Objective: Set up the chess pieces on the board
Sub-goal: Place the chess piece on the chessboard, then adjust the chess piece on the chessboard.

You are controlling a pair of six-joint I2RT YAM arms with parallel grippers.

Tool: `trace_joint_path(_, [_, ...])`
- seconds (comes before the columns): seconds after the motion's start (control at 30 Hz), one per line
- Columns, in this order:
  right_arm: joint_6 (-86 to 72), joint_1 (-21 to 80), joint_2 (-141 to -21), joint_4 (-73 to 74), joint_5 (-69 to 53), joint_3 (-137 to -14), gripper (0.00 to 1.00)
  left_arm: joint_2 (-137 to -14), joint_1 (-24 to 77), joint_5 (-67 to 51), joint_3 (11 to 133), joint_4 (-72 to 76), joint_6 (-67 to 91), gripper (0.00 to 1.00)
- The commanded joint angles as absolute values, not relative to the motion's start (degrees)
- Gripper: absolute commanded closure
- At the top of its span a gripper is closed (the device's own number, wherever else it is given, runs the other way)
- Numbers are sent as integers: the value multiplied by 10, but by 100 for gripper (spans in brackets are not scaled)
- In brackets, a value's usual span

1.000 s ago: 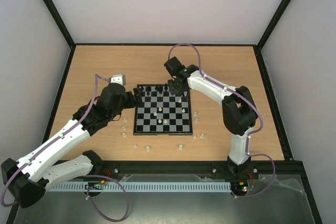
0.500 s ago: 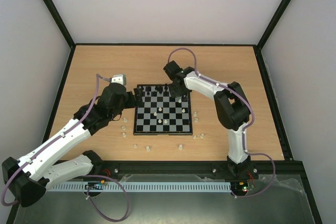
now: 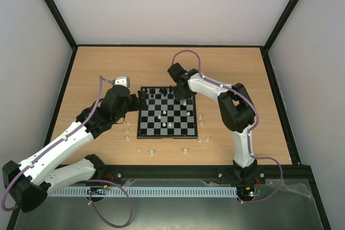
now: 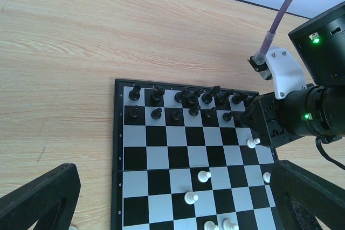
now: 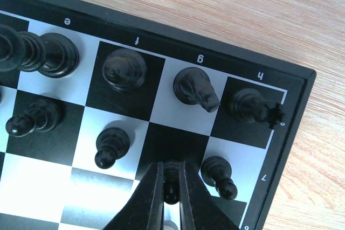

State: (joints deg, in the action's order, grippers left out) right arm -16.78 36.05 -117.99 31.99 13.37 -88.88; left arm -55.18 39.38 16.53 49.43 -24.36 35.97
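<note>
One black pawn (image 5: 171, 181) — pinched by the right hand (image 5: 170, 169) low over the board (image 5: 215, 45); left hand (image 4: 172, 200) wide, empty.

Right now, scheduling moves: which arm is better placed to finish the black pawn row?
Right: the right gripper holds a black pawn over that row; left gripper sits open beside the board.

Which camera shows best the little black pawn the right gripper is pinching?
The right wrist view. There the pawn sits big and sharp between the fingers of the right gripper. From the top it is too tiny to pick out. In the left wrist view the gripper hides it.
</note>
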Motion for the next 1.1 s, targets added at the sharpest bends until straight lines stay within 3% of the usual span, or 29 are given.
trace_joint_path(0.0, [-159, 358, -1200, 335, 132, -904, 96, -554, 397, 173, 490, -240, 352, 0])
trace_joint_path(0.8, [-157, 354, -1201, 338, 139, -916, 92, -555, 397, 170, 493, -241, 351, 1])
trace_joint_path(1.07, [-156, 354, -1170, 323, 125, -909, 76, -554, 397, 168, 495, -240, 351, 0])
